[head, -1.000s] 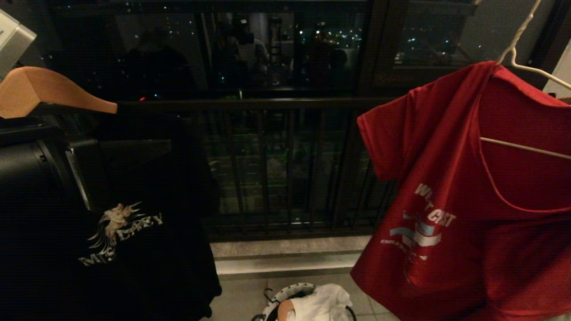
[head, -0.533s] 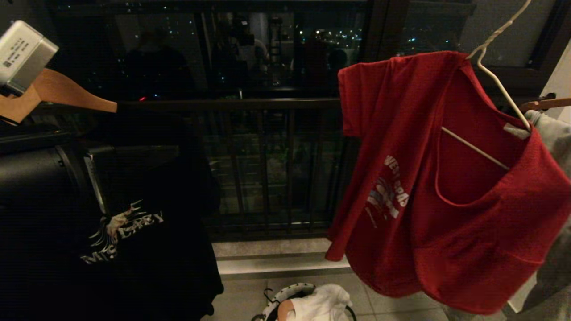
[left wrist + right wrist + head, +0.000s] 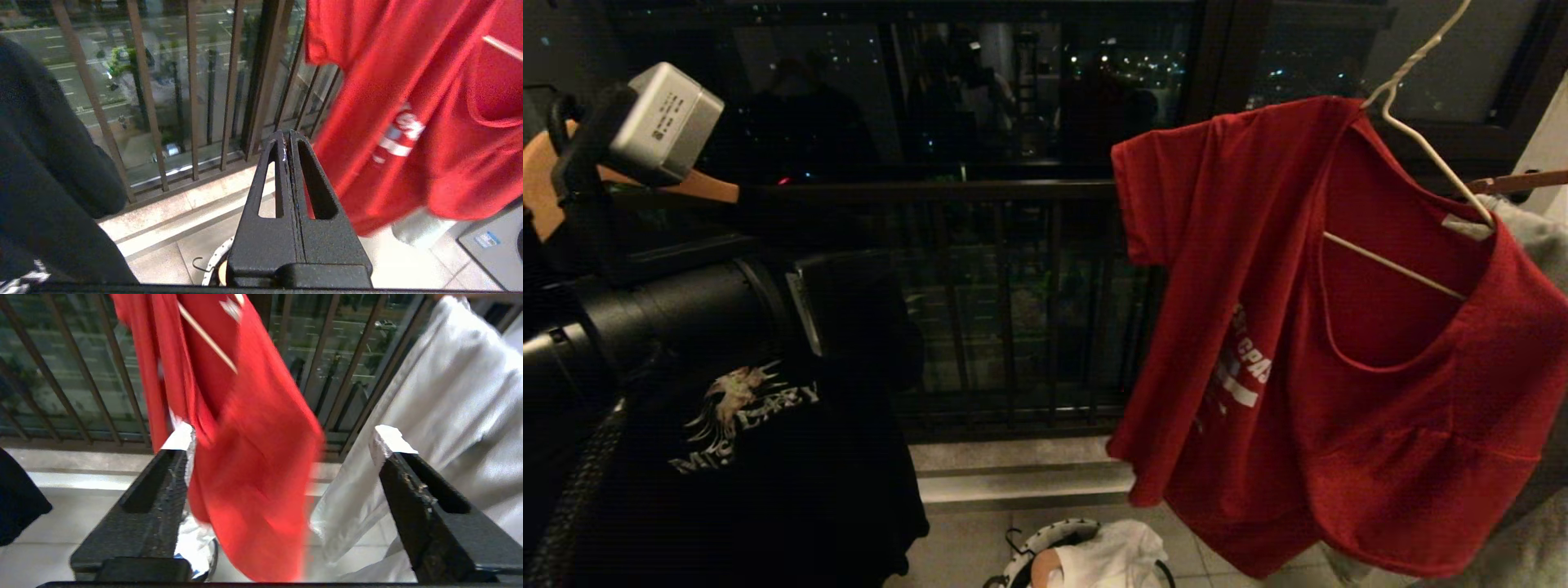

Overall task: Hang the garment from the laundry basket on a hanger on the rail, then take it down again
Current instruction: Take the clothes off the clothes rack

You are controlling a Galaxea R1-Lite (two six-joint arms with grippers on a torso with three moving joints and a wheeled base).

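Observation:
The garment (image 3: 1258, 269), a red T-shirt with white chest lettering, hangs on the white wire hanger (image 3: 1392, 266) at the right of the head view. The hanger's hook runs up out of the picture, and the rail is out of view. My right gripper (image 3: 284, 439) is open, and the garment (image 3: 253, 457) dangles loose in the wide gap between its fingers, with the hanger (image 3: 208, 338) showing in its neck opening. My left gripper (image 3: 286, 136) is shut and holds nothing, a little left of the garment (image 3: 408, 81). The laundry basket (image 3: 1045, 541) stands on the floor below.
A black T-shirt with an angel print (image 3: 743, 457) hangs at the left under a wooden hanger (image 3: 709, 189). A white cloth (image 3: 1111, 555) lies in the basket. A pale garment (image 3: 441, 396) hangs right of the red one. Balcony bars (image 3: 1005, 310) run behind.
The garment has swung left on the hanger and turned, its lettering now more side-on. My left arm has moved further into the head view at the left.

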